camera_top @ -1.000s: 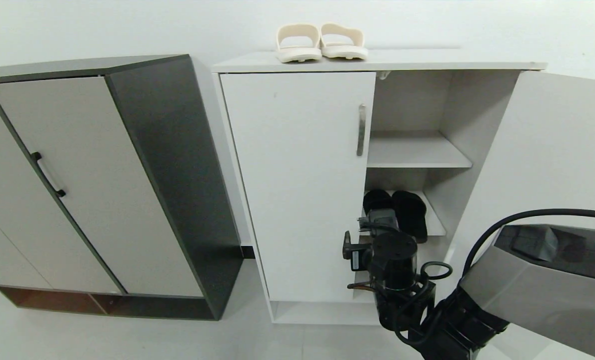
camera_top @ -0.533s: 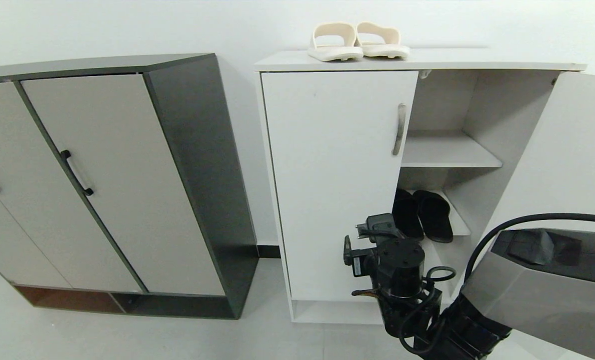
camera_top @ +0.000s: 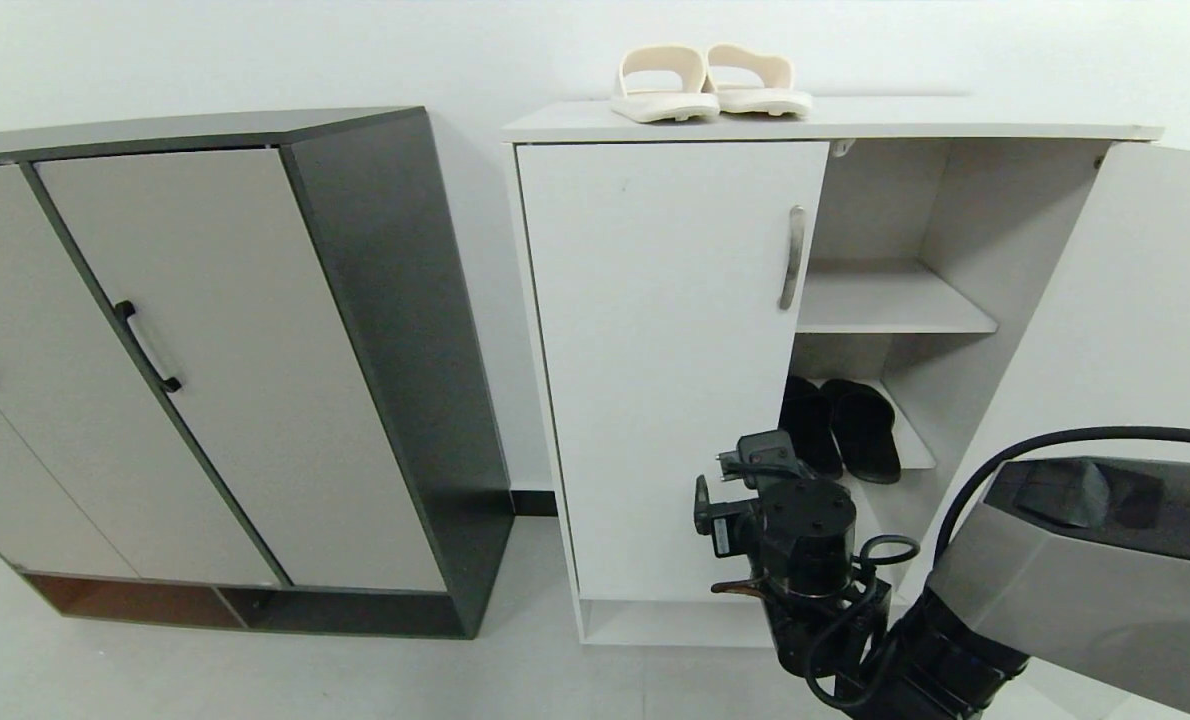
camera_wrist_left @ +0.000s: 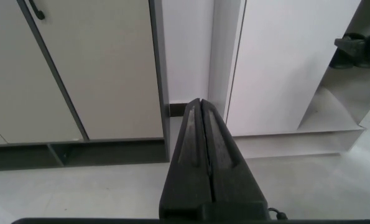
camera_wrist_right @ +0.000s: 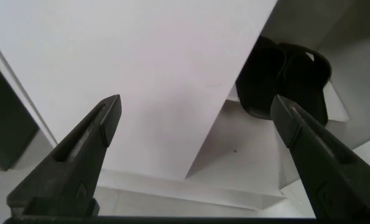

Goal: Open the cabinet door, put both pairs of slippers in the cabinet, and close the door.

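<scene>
Black slippers (camera_top: 845, 430) inside cabinet (camera_top: 670, 350), seemingly middle shelf (camera_top: 913, 450); cream slippers (camera_top: 710, 82) on top

Spread end effector (camera_wrist_right: 195, 102) before white door (camera_wrist_right: 141, 62), black slippers (camera_wrist_right: 284, 74) beyond

The scene is lit brightly and evenly from above, and shadows are soft-edged. In the head view the wall (camera_top: 255, 50) and the white cabinet (camera_top: 670, 350) are rendered pale, with little texture. A soft shadow is thrown beneath the upper shelf (camera_top: 885, 300), and the black slippers (camera_top: 845, 430) at 6 o'clock of it are reduced to near-featureless dark shapes. A thin shadow is seen under the cream slippers (camera_top: 710, 85) toward 12 o'clock. Shade is gathered between the grey cabinet (camera_top: 205, 350) and the white one. Wide-angle distortion is marked: verticals are splayed outward toward 9 and 3 o'clock, and the open door (camera_top: 1105, 320) is stretched. In the right wrist view the right end effector (camera_wrist_right: 195, 106) is shown almost in silhouette against the bright closed door (camera_wrist_right: 172, 62).
</scene>
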